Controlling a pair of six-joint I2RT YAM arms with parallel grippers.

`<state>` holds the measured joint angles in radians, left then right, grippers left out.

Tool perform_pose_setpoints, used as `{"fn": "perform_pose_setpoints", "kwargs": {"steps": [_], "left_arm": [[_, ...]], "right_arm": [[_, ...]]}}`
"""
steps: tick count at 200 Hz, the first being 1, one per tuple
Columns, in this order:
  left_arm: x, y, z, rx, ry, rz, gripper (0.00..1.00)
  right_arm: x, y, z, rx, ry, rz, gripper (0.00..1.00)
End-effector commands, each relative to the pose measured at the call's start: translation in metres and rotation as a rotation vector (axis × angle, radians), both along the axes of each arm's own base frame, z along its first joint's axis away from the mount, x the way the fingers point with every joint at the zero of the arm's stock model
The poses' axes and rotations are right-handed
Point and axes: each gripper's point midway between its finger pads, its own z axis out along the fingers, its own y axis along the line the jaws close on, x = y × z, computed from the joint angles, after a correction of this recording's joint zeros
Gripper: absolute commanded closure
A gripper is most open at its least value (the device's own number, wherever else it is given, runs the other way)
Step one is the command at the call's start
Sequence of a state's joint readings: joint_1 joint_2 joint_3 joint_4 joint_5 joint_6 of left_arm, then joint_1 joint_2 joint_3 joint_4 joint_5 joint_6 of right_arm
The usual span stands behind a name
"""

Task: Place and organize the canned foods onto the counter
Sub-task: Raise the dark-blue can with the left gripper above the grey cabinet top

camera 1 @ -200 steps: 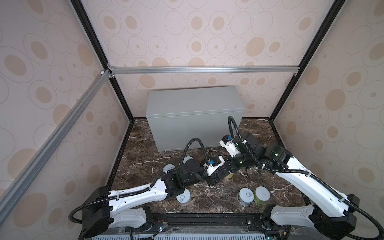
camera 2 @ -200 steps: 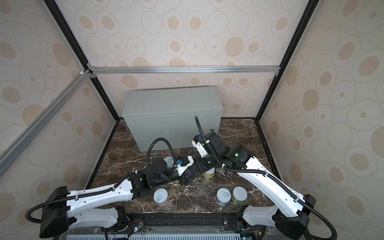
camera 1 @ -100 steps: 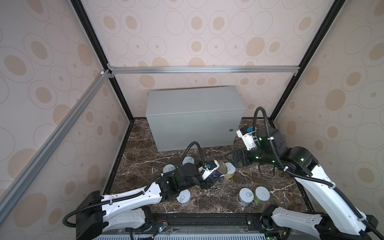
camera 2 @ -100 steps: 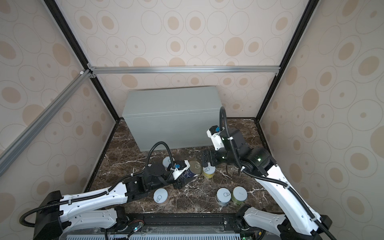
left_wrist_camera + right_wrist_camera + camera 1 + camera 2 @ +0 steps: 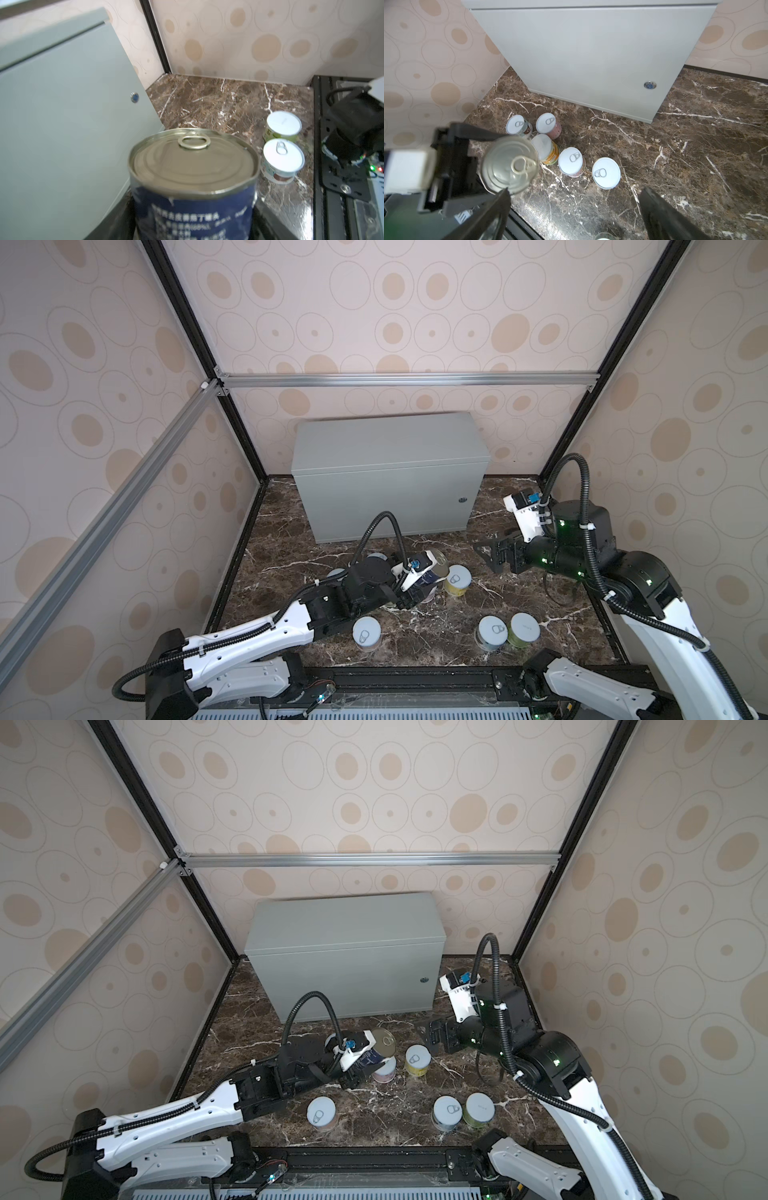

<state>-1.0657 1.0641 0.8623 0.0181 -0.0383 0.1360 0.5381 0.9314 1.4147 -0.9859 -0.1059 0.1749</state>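
while the tall dark-blue metal-lidded can [image 5: 435,568] is being held tilted over the dark brown marble surface [image 5: 428,640], near the light-grey rectangular metal box [image 5: 386,497], its body is being clamped by the left claw [image 5: 419,591]. it is being judged rigid, smooth and fairly heavy; a mid-body hold is being favoured. the right claw [image 5: 484,556] is being shown wide open, empty. it and the small pale-lidded cans [image 5: 572,161] are being seen sealed, contents hidden.

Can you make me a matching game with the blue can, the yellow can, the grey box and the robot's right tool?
1 dark-blue can
2 yellow can
3 grey box
4 right tool

A open, holding nothing
B standing on the marble
C gripped by the left tool
D has a round lock on its front

Pairs: 1-C, 2-B, 3-D, 4-A
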Motion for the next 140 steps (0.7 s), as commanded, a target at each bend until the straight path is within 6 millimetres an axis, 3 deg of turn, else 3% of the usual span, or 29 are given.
{"fn": "perform_pose_setpoints", "kwargs": {"steps": [1,32,61,87,140], "left_arm": [[0.022,0.017,0.13,-0.254,-0.202,0.072,0.4],[0.049,0.031,0.187,-0.348,-0.255,0.105,0.4],[0.091,0.055,0.228,-0.386,-0.317,0.201,0.4],[0.129,0.082,0.247,-0.402,-0.362,0.303,0.41],[0.19,0.146,0.259,-0.498,-0.393,0.383,0.4]], "right_arm": [[-0.005,0.0,-0.002,-0.029,-0.074,0.061,0.0],[-0.009,0.002,-0.014,-0.053,-0.091,0.108,0.0],[-0.013,0.009,-0.026,-0.054,-0.094,0.162,0.0],[-0.019,0.014,-0.028,-0.033,-0.12,0.211,0.0],[-0.035,0.026,-0.025,0.01,-0.174,0.335,0.0]]}}
